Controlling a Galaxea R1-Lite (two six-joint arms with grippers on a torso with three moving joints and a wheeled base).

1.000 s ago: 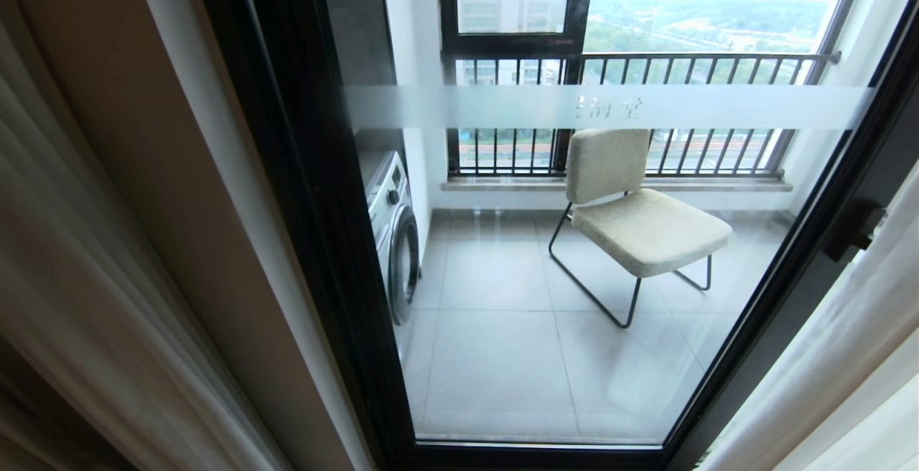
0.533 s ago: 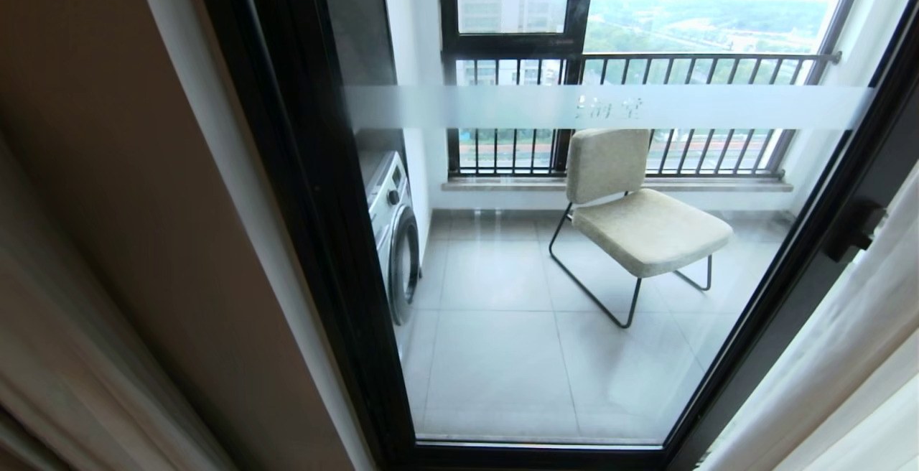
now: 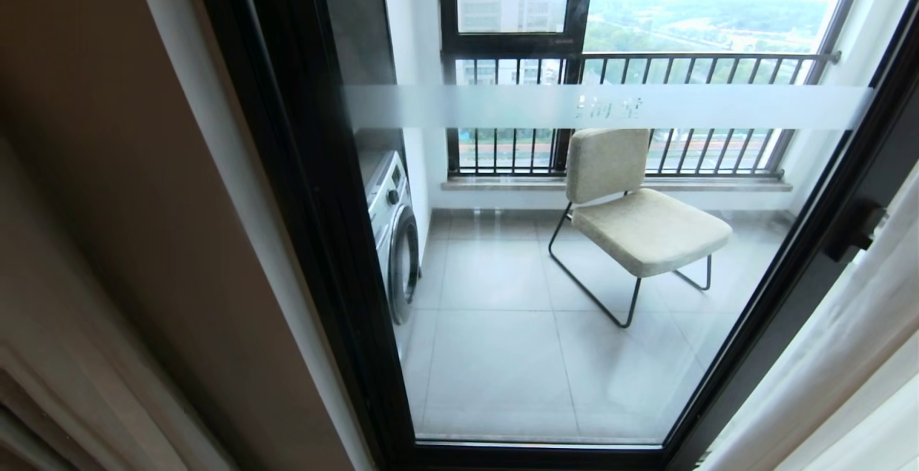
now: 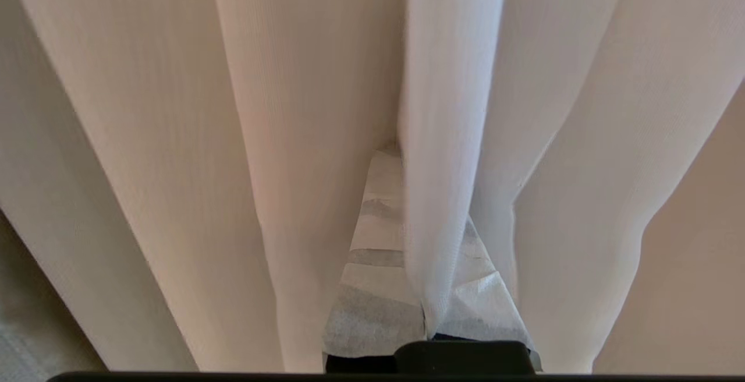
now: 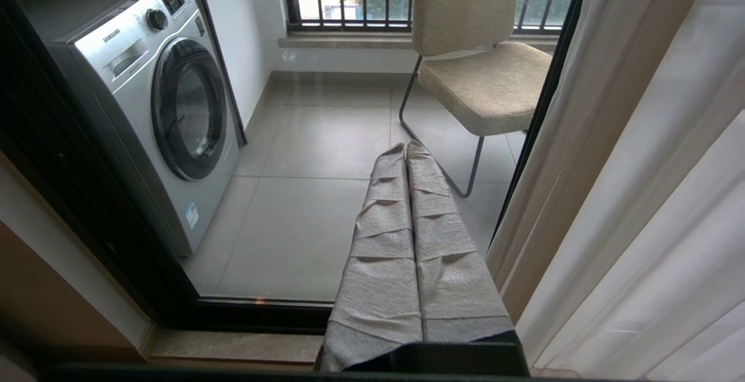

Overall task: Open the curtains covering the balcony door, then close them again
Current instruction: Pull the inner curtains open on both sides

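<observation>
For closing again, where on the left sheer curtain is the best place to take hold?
Best guess: one vertical pleat at the sheer curtain's free edge, pinched across its thickness from the room side. The folds hang as narrow upright ridges, thin enough for the left tool, which is already shut on one such fold.

The right gripper (image 5: 407,155), its two fingers wrapped in pale grey creased tape, is pressed together with no gap, pointing at the dark-framed glass balcony door (image 5: 116,236). Behind the glass, a silver front-loading washing machine (image 5: 157,102) stands well apart from a beige cushioned chair on thin black metal legs (image 5: 477,62). Beige-grey and white sheer curtains (image 5: 640,184) hang just beside the door's frame, on the chair's side.
</observation>
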